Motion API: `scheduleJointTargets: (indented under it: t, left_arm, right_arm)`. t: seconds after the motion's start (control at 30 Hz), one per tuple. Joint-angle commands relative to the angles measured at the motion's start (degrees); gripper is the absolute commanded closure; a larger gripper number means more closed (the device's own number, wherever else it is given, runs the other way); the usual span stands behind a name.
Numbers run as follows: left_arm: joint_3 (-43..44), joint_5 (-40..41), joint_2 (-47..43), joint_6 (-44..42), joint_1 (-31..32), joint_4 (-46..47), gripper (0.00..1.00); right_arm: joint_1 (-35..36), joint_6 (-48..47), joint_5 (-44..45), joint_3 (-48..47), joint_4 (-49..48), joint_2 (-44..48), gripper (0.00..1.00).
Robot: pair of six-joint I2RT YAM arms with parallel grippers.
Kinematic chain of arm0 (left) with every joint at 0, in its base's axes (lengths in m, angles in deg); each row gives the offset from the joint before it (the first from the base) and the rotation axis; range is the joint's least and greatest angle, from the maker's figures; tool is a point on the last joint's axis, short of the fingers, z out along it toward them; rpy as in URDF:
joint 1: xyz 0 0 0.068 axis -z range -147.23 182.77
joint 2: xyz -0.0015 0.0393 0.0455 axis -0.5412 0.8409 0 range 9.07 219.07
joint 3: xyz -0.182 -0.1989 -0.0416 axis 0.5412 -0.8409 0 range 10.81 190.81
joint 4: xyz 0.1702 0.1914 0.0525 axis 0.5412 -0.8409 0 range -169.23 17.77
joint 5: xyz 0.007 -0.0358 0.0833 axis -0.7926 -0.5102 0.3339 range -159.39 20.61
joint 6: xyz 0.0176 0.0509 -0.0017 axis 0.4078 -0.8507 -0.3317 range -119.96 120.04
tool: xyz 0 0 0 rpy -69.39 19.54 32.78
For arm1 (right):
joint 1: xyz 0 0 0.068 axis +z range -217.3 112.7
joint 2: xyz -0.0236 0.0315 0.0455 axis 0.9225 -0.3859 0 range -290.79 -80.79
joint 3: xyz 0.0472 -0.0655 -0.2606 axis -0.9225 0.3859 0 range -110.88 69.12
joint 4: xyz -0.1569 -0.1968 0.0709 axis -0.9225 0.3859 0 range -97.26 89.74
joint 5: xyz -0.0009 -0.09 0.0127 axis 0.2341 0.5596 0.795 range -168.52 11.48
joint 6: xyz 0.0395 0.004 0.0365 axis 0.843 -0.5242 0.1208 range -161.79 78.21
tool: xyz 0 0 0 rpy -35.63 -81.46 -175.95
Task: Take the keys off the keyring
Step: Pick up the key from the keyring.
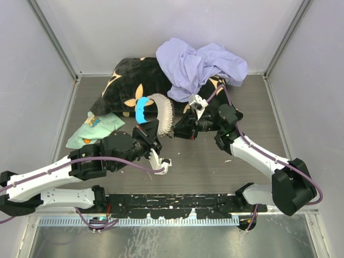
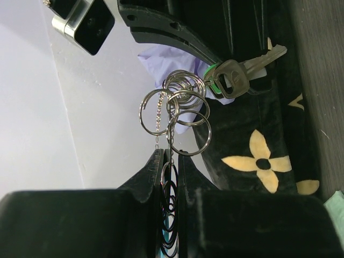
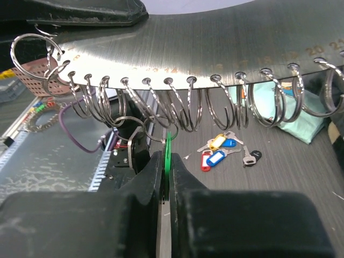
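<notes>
The keyring hangs in the air between my two grippers: a curved metal plate [image 3: 215,48] with several split rings [image 3: 177,107] through its edge, plus a light-blue crescent [image 1: 141,109]. My left gripper [image 2: 170,158] [image 1: 152,130] is shut on the plate near one end of it. A key with a green tag [image 2: 231,76] is still hooked on a ring. My right gripper [image 3: 166,156] [image 1: 178,129] is shut on that green tag [image 3: 167,148]. Loose keys with yellow, blue and red tags [image 3: 217,150] lie on the table, off the ring.
A black cushion with yellow flowers [image 1: 126,86] lies at the back, with a lavender cloth [image 1: 201,64] on it. A mint-green cloth [image 1: 97,128] sits at the left, close to the loose keys. Grey walls close in both sides and the back.
</notes>
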Motion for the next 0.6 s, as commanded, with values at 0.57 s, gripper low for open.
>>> scheduleJointTargets:
  t: [0.57]
  left_arm:
    - [-18.32,5.83,-3.56,21.48,0.14,20.31,1.00]
  right_arm:
    - [8.12,-64.37,36.47,-23.48,83.07,1.12,0.99]
